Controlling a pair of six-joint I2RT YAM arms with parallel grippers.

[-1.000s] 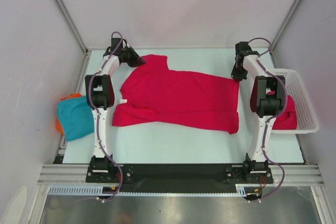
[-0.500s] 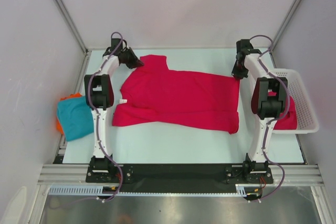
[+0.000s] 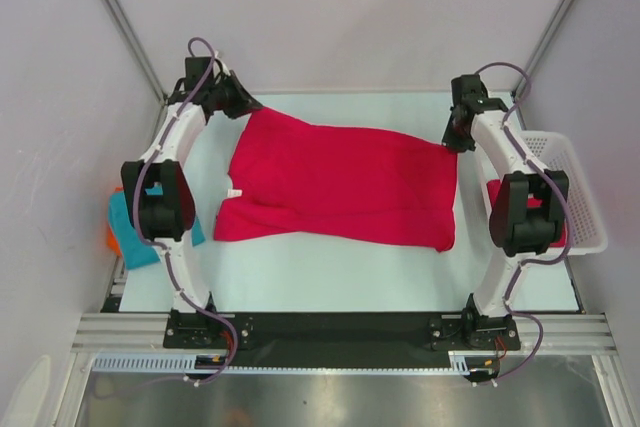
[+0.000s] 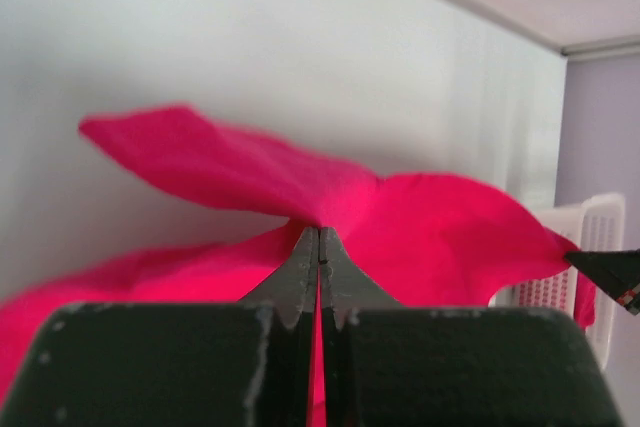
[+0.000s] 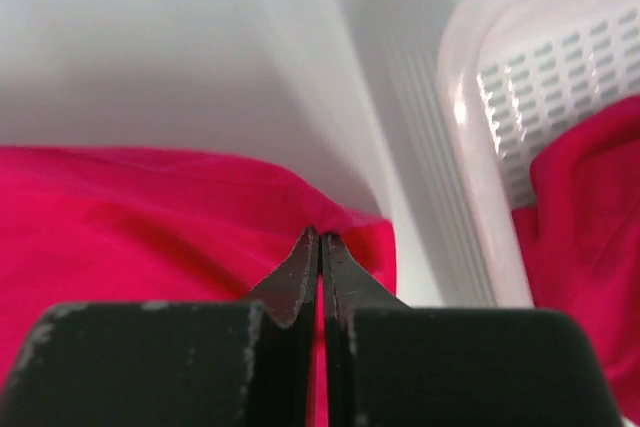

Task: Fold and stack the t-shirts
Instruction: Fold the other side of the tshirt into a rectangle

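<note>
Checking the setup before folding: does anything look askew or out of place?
Nothing damaged. The spread crimson t-shirt lies wrinkled, its far corners pinched by the left gripper and right gripper. The teal t-shirt sits folded at the left edge of the table, something orange peeking beneath it.

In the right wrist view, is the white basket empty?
No, a crimson t-shirt lies inside the white mesh basket.

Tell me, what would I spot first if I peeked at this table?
A big crimson t-shirt lies spread across the middle of the table, with the left tool and right tool each pinching a far corner. A teal t-shirt sits at the left edge; a white basket on the right holds a second crimson t-shirt.
</note>
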